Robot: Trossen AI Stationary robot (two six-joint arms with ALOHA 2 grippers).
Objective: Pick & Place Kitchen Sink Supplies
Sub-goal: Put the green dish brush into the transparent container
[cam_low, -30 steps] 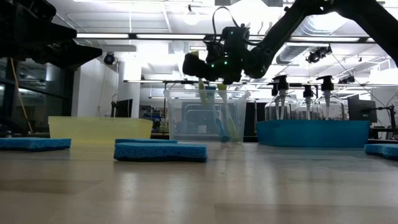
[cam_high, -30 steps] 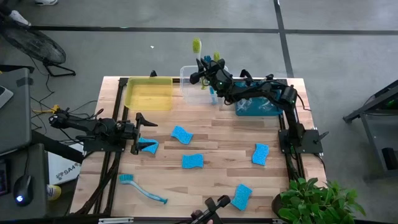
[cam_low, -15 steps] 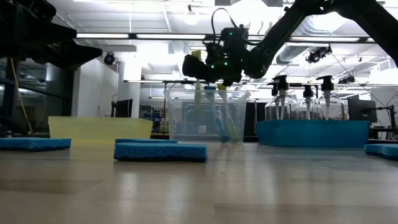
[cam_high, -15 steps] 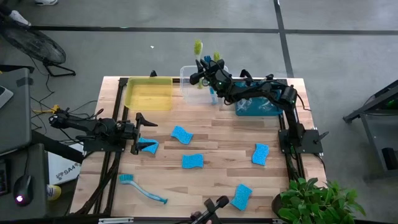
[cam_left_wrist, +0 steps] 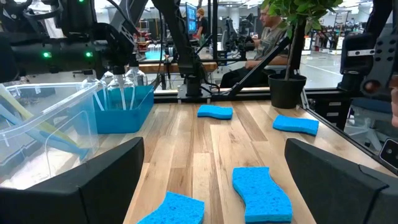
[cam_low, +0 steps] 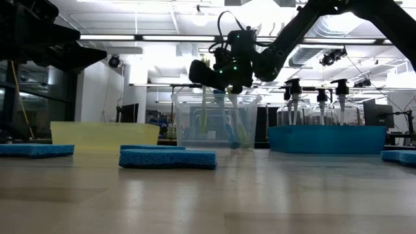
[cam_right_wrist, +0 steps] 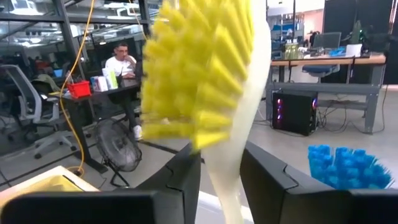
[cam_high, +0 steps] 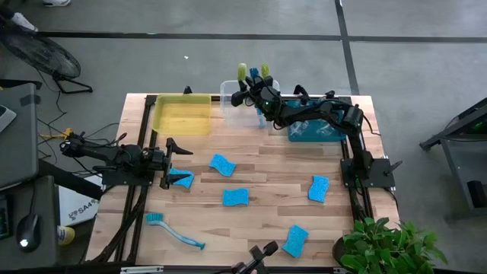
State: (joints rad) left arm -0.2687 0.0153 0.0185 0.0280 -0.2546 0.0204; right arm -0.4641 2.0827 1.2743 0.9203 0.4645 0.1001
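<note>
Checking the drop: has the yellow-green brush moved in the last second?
Yes. The brush has dropped toward the clear bin; its head now sits nearer the bin's far rim.

Brushes (cam_high: 253, 73) crowd clear bin (cam_high: 228, 103); yellow bin (cam_high: 183, 116) unobstructed

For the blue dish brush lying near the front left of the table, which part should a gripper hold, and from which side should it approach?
Probably grip the blue dish brush at mid-handle, coming straight down from above. It lies flat on the table, so the thin handle fits between fingers set across it. The bristle head at its left end is wider and soft.
</note>
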